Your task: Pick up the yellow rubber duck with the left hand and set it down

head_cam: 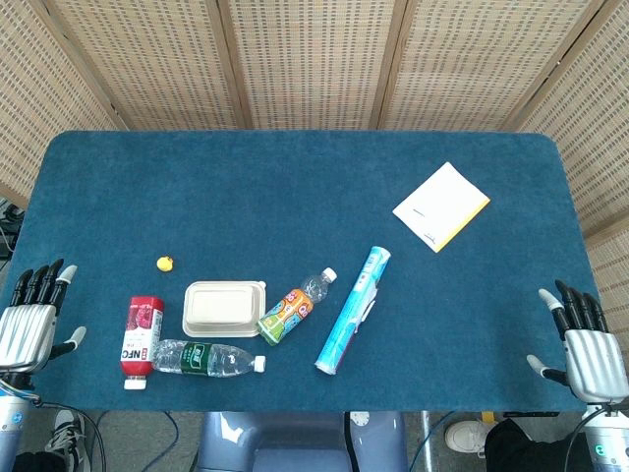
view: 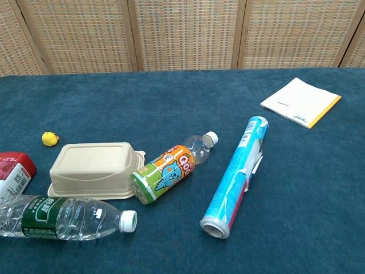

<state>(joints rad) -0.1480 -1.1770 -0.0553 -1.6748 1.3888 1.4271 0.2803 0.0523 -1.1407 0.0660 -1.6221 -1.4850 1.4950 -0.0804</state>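
The head view looks steeply down from above the robot onto the whole blue table [head_cam: 295,197], taking in its near edge and the woven screens [head_cam: 314,59] behind. The chest view sits lower and nearer, facing forward across the tabletop at a shallow angle. Both share the table's middle, with the lunch box [view: 94,168], bottles and notepad [head_cam: 441,206].

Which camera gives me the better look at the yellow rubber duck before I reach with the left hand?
The chest view: the yellow rubber duck looks larger there, standing clear of the beige lidded container. The head view shows the duck only as a tiny yellow spot, but also shows the left hand open at the table edge.
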